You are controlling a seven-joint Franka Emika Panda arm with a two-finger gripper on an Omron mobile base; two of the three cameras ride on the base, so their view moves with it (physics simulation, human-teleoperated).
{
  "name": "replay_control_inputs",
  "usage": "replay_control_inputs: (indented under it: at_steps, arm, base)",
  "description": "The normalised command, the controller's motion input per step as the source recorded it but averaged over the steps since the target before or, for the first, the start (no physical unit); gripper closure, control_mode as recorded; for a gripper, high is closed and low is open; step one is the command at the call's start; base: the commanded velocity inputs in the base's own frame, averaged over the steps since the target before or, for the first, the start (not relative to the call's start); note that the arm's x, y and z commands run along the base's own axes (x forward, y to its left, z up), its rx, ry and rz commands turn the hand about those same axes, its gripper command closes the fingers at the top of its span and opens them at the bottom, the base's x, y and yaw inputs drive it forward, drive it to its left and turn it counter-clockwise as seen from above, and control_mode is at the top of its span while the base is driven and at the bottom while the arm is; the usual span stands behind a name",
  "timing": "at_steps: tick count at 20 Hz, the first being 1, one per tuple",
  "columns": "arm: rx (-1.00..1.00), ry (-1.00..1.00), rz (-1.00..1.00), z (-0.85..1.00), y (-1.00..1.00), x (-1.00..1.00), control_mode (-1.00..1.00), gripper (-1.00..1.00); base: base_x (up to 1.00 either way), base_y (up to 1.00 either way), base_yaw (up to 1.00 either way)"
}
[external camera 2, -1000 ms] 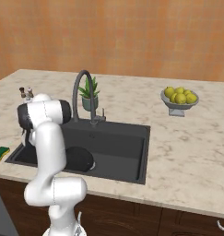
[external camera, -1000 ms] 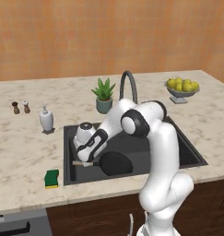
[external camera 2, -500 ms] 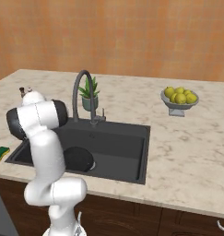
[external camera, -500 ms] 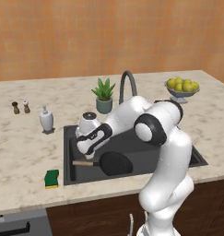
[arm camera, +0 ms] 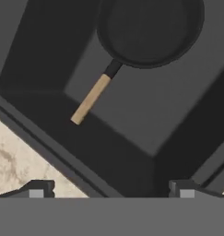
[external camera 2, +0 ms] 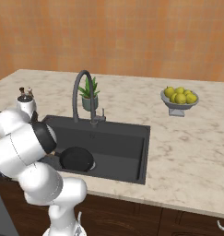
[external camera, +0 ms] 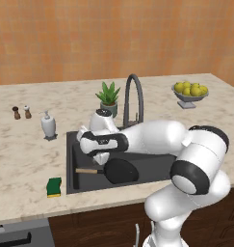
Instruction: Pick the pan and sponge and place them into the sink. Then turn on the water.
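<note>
Since a moment ago my fingers [arm camera: 111, 188] rose off the pan [arm camera: 149, 30] and are spread apart, empty; it lies ahead of them in the sink [arm camera: 132, 138], sponge [external camera: 54, 186] on the surface [external camera: 22, 164]

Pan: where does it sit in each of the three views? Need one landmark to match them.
Left base view: the pan lies in the sink, lower centre, wooden handle pointing left.
Right base view: the pan sits at the sink's near left, beside the arm.
Hand view: the pan is at the top, handle running down-left.
Shared landmark: the pan's handle on the dark sink floor.
</note>
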Motion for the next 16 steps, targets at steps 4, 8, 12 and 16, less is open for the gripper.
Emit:
replay_control_inputs:
  at_steps: [4, 8, 12, 16]
  arm:
    - [0.0, 0.01, 0.39, 0.41, 0.3, -0.63, -1.0, -1.0]
    - [0.0, 0.0, 0.5, 0.11, 0.63, -0.45, -1.0, -1.0]
    - [-0.02, 0.06, 0.47, 0.21, 0.77, -0.11, -1.0, -1.0]
    - [-0.13, 0.12, 0.32, 0.2, 0.58, -0.08, -1.0, -1.0]
  base:
    - [0.0, 0.0, 0.0]
    - [0.0, 0.0, 0.0]
    - [0.0, 0.0, 0.0]
    - [0.0, 0.0, 0.0]
